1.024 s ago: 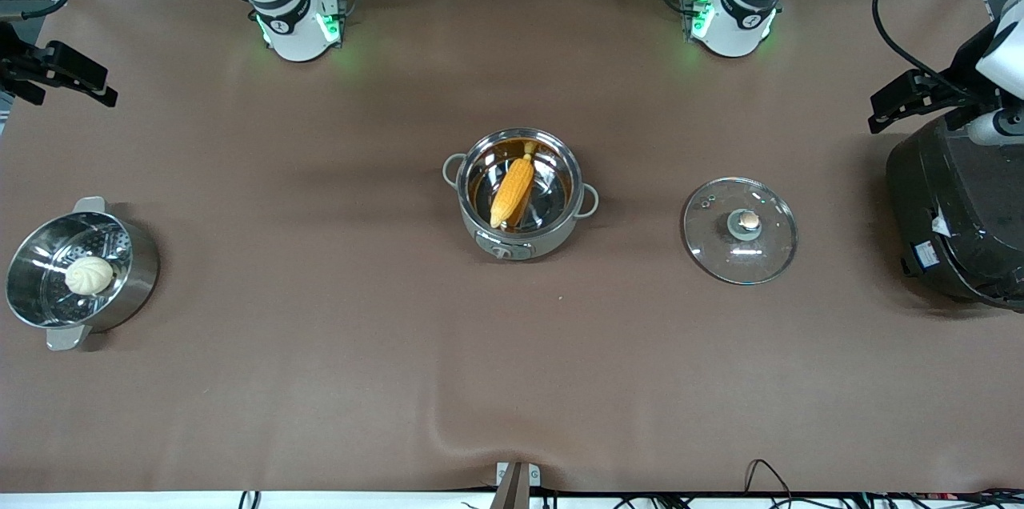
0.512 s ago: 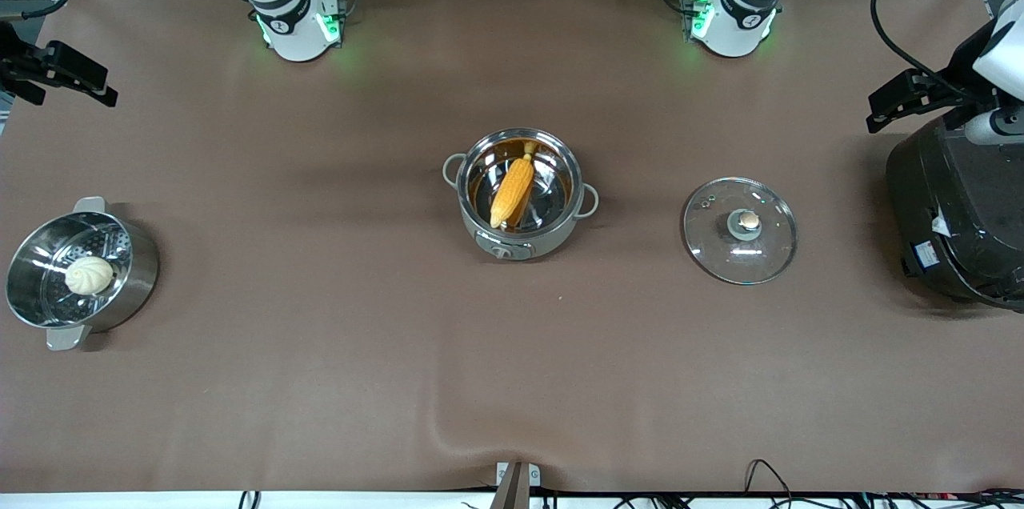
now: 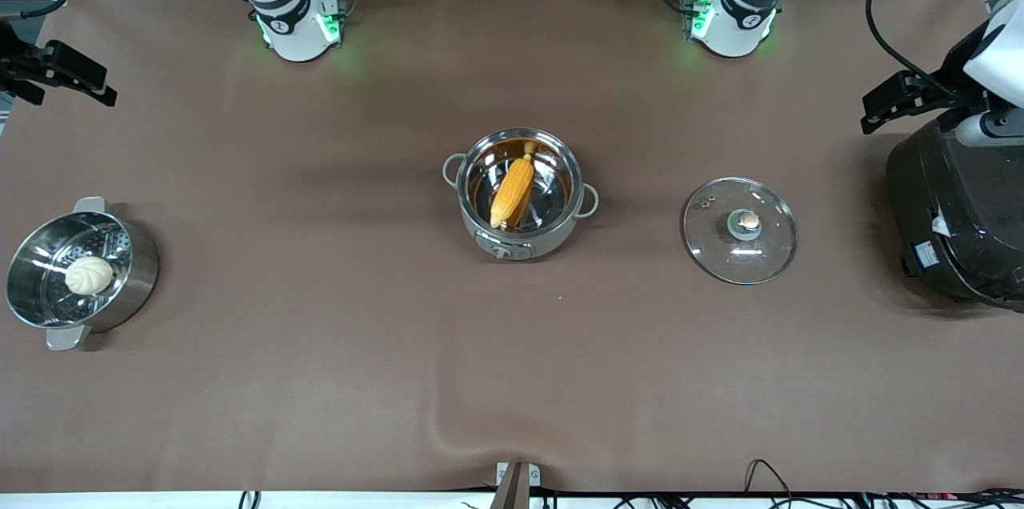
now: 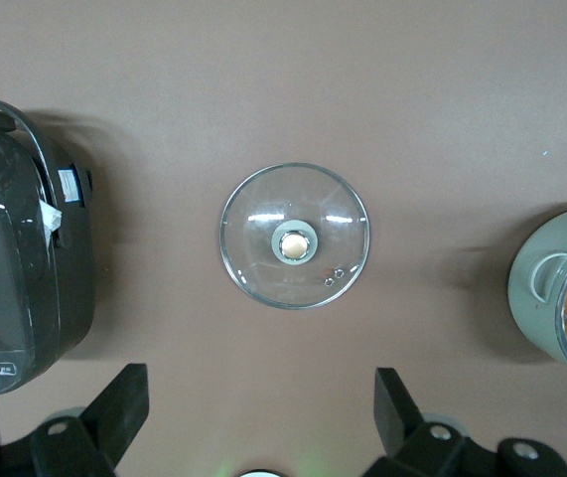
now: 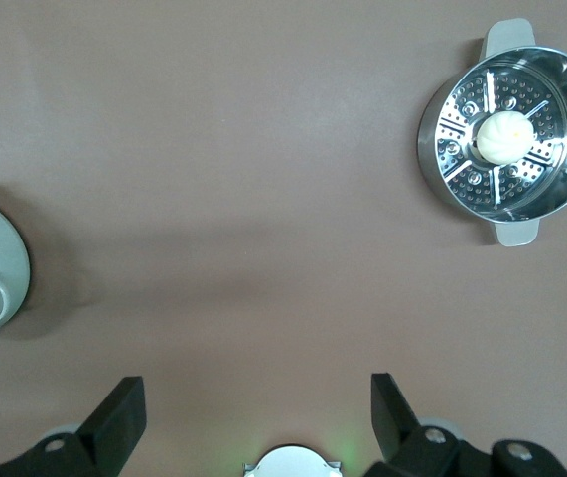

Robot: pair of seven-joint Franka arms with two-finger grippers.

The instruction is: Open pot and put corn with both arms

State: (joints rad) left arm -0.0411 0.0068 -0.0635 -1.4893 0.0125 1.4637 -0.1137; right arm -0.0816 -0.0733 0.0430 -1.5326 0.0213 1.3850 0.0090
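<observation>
The steel pot (image 3: 520,197) stands uncovered at the table's middle. The corn (image 3: 512,190) lies slanted inside it. The glass lid (image 3: 739,230) lies flat on the table beside the pot, toward the left arm's end; it also shows in the left wrist view (image 4: 295,237). My left gripper (image 3: 884,105) hangs open and empty, high over the table beside the black cooker; its fingers (image 4: 124,397) stand wide apart. My right gripper (image 3: 72,77) hangs open and empty, high over the right arm's end of the table; its fingers (image 5: 387,402) stand wide apart.
A large black cooker (image 3: 956,213) stands at the left arm's end. A steel steamer pot (image 3: 132,273) with a white bun (image 3: 89,275) in it stands at the right arm's end. The brown cloth has a ridge near the front edge (image 3: 448,421).
My left gripper has shifted slightly toward the table's middle. The pot, corn, lid and right gripper have not moved.
</observation>
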